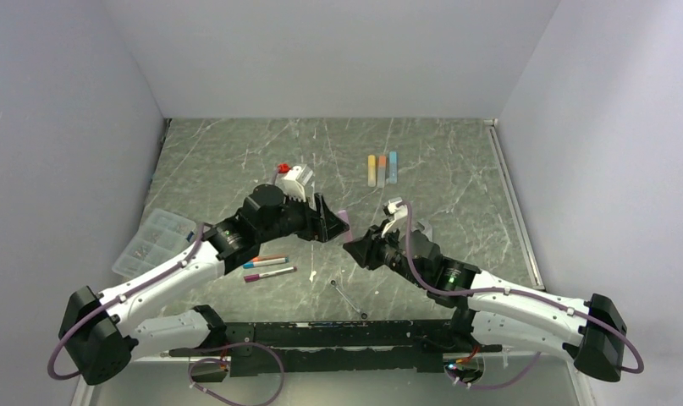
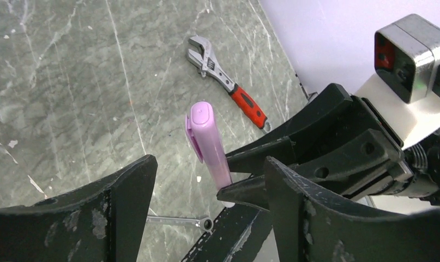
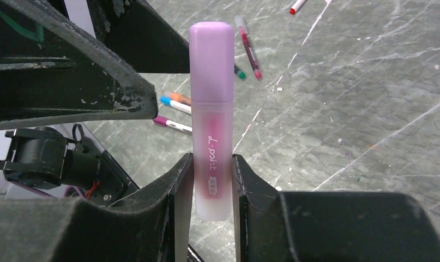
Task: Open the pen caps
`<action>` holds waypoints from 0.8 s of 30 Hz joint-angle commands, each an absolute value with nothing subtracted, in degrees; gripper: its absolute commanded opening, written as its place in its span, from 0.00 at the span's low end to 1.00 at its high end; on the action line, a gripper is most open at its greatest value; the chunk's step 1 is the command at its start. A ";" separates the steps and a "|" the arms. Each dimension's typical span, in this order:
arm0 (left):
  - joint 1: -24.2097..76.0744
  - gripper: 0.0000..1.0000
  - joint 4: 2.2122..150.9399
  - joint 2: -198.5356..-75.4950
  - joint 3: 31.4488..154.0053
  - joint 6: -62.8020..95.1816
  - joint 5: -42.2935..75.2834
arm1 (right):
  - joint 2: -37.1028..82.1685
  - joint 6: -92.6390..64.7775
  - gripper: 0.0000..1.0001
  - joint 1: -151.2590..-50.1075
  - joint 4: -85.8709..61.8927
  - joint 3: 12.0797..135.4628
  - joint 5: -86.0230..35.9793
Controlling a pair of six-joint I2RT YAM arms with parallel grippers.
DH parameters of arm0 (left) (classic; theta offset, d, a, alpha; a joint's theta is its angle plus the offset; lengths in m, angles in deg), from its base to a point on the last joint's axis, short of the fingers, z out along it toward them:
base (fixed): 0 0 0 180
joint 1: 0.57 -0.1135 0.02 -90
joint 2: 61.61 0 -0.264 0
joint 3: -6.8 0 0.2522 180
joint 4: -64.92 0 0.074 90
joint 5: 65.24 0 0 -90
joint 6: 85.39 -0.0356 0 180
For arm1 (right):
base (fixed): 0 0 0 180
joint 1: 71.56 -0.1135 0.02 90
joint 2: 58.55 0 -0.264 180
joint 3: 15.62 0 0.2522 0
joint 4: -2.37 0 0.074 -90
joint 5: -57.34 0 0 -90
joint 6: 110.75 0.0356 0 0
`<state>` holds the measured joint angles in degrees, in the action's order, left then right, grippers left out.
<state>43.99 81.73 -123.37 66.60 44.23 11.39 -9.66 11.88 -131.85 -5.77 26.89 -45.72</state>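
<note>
My right gripper (image 3: 211,183) is shut on the body of a pink highlighter (image 3: 211,158) and holds it above the table. Its pink cap (image 3: 211,60) is on and sticks out past the fingers. In the top view this right gripper (image 1: 356,248) meets my left gripper (image 1: 333,222) at the table's middle, with the highlighter (image 1: 344,217) between them. My left gripper (image 2: 206,218) is open and empty. The cap (image 2: 202,128) stands just beyond its fingertips, not touched. The left gripper's fingers (image 3: 70,82) sit beside the cap.
Three thin markers (image 1: 266,266) lie under the left arm. Three pastel highlighters (image 1: 382,169) lie at the back. A silver wrench (image 1: 348,298) lies near the front, a red-handled wrench (image 2: 228,82) further off. A clear plastic box (image 1: 154,241) sits at the left.
</note>
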 commanded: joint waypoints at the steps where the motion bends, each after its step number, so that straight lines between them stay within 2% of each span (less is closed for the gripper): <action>1: 45.59 0.75 82.16 -124.92 69.56 42.85 16.80 | -10.30 12.55 0.00 -132.46 -5.41 28.99 -48.99; 8: 46.71 0.62 82.30 -126.65 70.54 42.93 18.53 | -10.43 12.24 0.00 -132.78 -5.90 29.05 -49.44; 19: 46.80 0.59 79.69 -129.72 72.21 43.39 18.09 | -9.60 11.66 0.00 -133.71 -5.96 29.95 -49.61; 24: 46.94 0.45 78.00 -131.31 72.84 43.68 16.11 | -9.65 11.84 0.00 -134.09 -5.84 29.95 -49.92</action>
<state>46.44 82.01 -130.45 70.32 44.25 17.86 -9.47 11.88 -133.51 -7.45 27.11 -48.74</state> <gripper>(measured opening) 0.505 0.309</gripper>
